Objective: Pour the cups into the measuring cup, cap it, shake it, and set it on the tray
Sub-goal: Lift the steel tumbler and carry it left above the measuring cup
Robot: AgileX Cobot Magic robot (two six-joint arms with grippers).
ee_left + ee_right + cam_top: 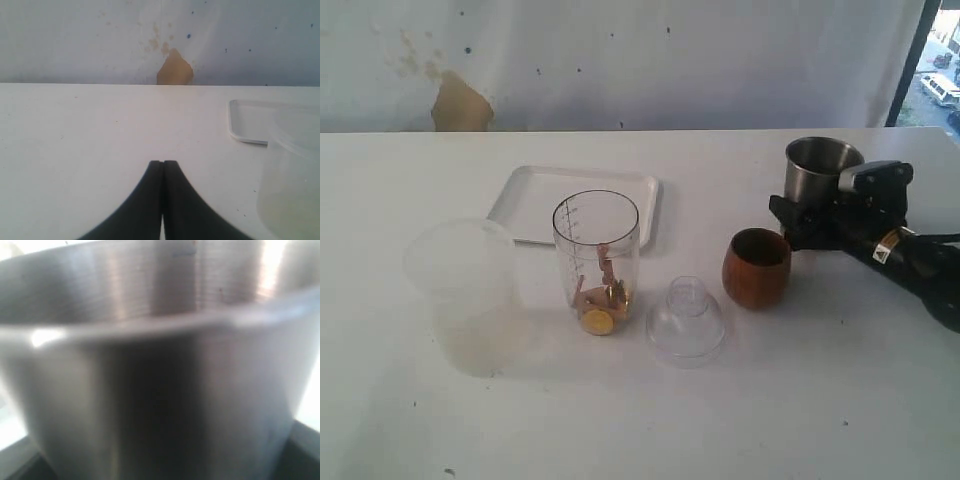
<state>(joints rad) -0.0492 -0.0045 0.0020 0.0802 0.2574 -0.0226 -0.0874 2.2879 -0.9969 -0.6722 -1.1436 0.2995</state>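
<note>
A: How many cups did you have out?
B: You had four: one wooden cup [757, 268], one steel tumbler [817, 168], one measuring cup [597, 262], one frosted cup [460, 295]. You also had one tray [535, 195] and one clear lid [686, 320].

Closed tool [162, 166] over the table [75, 145], with tray [248, 125] and frosted cup [295, 175] beyond.

The brushed-steel tumbler [820, 165] at the far right is metal with a satin sheen and fine brush lines running round it. The wooden cup [757, 268] beside it is brown, smooth and faintly glossy. The measuring cup [597, 255] and the domed lid [686, 320] are clear, glossy plastic. At the left, the frosted cup [460, 290] is cloudy, translucent plastic. The tray [530, 200] looks smooth and white, and the table [820, 400] matt white. The left gripper [162, 165] is matt black.
</note>
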